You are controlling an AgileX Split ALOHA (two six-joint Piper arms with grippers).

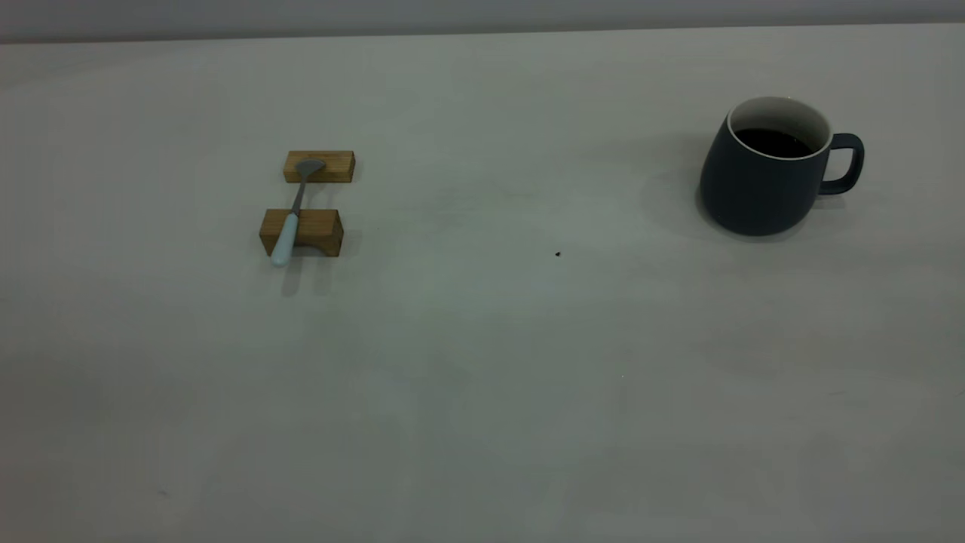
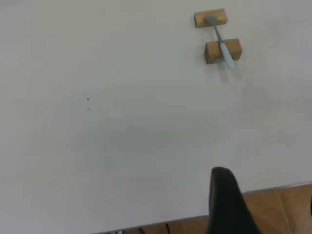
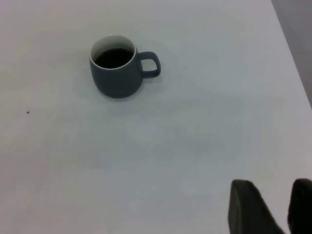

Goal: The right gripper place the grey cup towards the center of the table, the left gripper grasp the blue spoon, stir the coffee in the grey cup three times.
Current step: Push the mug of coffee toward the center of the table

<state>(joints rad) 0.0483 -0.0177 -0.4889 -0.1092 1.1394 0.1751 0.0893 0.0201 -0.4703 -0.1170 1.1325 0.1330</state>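
Note:
The grey cup [image 1: 761,185] stands upright at the far right of the table [image 1: 482,362], its handle turned to the right, with dark coffee [image 1: 773,142] inside. In the right wrist view the cup [image 3: 117,80] and its coffee [image 3: 114,57] are far from my right gripper [image 3: 272,187], which is open and empty. The blue spoon [image 1: 294,211] lies across two wooden blocks at the left, its pale handle toward the near side. My left gripper [image 2: 267,195] hangs open over the table's edge, far from the spoon [image 2: 222,41]. Neither arm appears in the exterior view.
The spoon's bowl rests on the far block [image 1: 335,167], its handle on the near block [image 1: 324,230]. A tiny dark speck [image 1: 558,254] marks the table's middle. In the left wrist view, brown floor [image 2: 278,209] shows past the table edge.

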